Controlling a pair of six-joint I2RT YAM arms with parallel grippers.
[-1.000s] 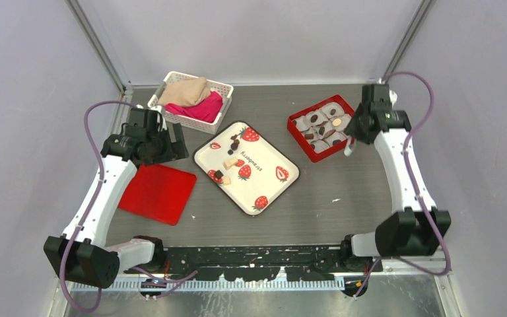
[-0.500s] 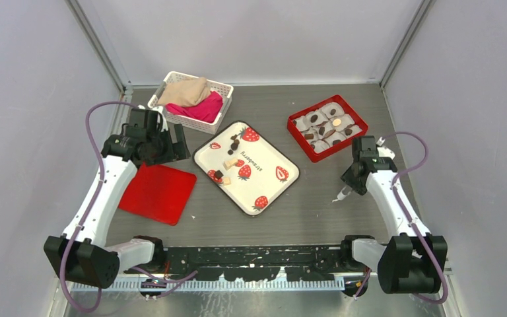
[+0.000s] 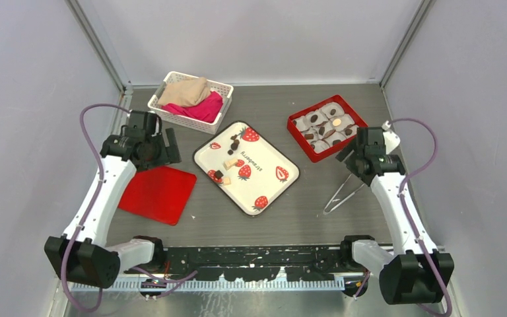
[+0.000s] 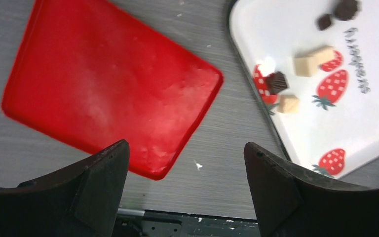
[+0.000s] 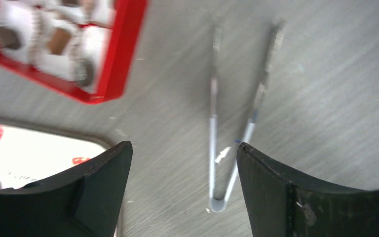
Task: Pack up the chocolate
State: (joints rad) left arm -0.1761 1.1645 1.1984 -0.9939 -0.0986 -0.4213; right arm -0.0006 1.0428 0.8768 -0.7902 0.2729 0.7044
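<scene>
- The left gripper (image 4: 187, 197) hangs with its jaws wide apart and nothing between them, above the right edge of the red lid (image 4: 108, 89).
- The lid lies flat on the table (image 3: 317, 191), left of the tray (image 3: 264, 185) and just clear of its rim.
- The right gripper (image 5: 182, 197) also stands open and holds nothing.
- The tongs (image 5: 232, 138) lie on the table below the right gripper, their joined end toward the camera and the two tips pointing away; the wrist view is blurred.
- Seen from the top, the tongs (image 3: 342, 195) sit between the tray and the right arm, near the box (image 3: 300, 142).
- Some chocolate (image 4: 278, 81) is on the tray: one dark lump beside two pale cubes (image 4: 308, 61) and a few more toward the far corner.
- More chocolate (image 3: 313, 119) sits in the white cups inside the red box at the far right.
- A basket (image 3: 188, 122) of cloths stands at the far left.
</scene>
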